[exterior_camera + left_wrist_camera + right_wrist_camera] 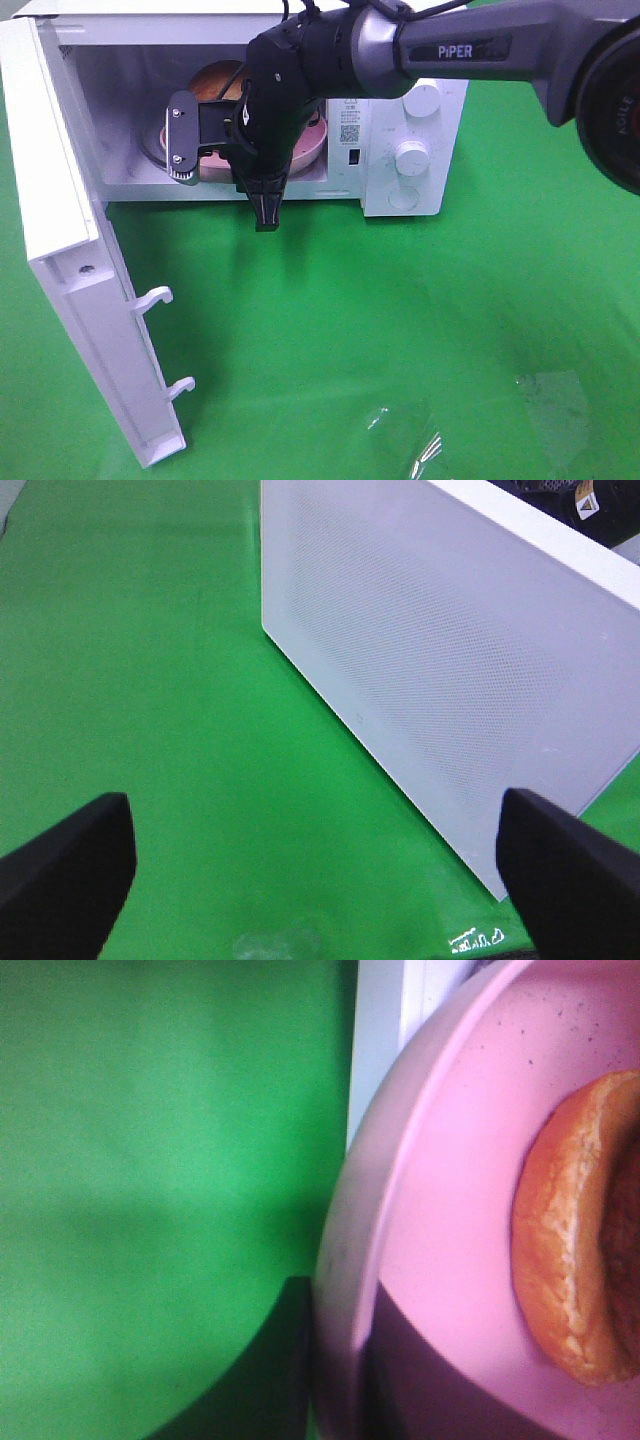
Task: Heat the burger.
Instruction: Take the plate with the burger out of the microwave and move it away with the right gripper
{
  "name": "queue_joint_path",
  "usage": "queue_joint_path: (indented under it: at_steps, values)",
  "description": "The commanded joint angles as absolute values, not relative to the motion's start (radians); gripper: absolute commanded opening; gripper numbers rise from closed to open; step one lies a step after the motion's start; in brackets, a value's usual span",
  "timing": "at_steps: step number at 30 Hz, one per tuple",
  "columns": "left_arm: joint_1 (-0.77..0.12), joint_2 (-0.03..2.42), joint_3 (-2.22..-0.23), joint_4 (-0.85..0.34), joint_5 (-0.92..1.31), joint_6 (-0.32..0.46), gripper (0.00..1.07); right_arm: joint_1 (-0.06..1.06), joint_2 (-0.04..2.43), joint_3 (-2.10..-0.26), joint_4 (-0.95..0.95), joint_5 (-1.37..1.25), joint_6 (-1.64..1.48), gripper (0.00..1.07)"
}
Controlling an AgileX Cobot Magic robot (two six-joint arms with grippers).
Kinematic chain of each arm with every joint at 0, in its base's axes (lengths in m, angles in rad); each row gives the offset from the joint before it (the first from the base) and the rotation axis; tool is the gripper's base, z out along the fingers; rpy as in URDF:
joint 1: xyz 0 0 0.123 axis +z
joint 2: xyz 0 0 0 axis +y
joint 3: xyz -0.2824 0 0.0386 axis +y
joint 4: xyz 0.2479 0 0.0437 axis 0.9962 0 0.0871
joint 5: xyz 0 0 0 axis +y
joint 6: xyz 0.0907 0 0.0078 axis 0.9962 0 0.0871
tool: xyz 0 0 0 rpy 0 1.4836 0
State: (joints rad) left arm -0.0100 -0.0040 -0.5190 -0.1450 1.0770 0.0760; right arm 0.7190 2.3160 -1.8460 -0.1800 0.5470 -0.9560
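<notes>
The burger [570, 1250] lies on a round pink plate [450, 1160]; only its golden bun edge shows in the right wrist view. From the high camera the burger [215, 80] is a brown round shape inside the open microwave [400, 190], and the pink plate [312, 145] sits at the cavity's mouth, mostly hidden by the arm. My right gripper [266, 200] is shut on the plate's near rim; a dark finger [290, 1370] presses against it. My left gripper [320, 880] is open and holds nothing, facing the outer side of the microwave door [450, 660].
The white microwave door [70, 250] stands swung open at the left, its two latch hooks [160, 297] sticking out. Two knobs [410, 155] are on the right panel. Green cloth [400, 320] covers the table, with clear crumpled film [420, 440] near the front.
</notes>
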Motion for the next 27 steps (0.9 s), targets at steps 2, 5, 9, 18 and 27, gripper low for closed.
queue_joint_path:
  at_steps: [2, 5, 9, 18, 27]
  values:
    - [-0.008, -0.02, -0.516, -0.152, 1.069, 0.072, 0.9, 0.715, 2.268, -1.78, -0.181, 0.534, -0.991, 0.0]
    - [-0.008, -0.02, -0.516, -0.153, 1.069, 0.072, 0.9, 0.715, 2.241, -1.728, -0.18, 0.501, -1.023, 0.0]
    - [-0.008, -0.02, -0.516, -0.153, 1.069, 0.072, 0.9, 0.714, 2.194, -1.656, -0.181, 0.433, -1.058, 0.0]
    - [-0.008, -0.02, -0.516, -0.153, 1.069, 0.072, 0.9, 0.712, 2.098, -1.523, -0.048, 0.357, -1.269, 0.0]
    - [-0.008, -0.02, -0.516, -0.153, 1.069, 0.072, 0.9, 0.712, 2.019, -1.45, 0.042, 0.33, -1.405, 0.0]
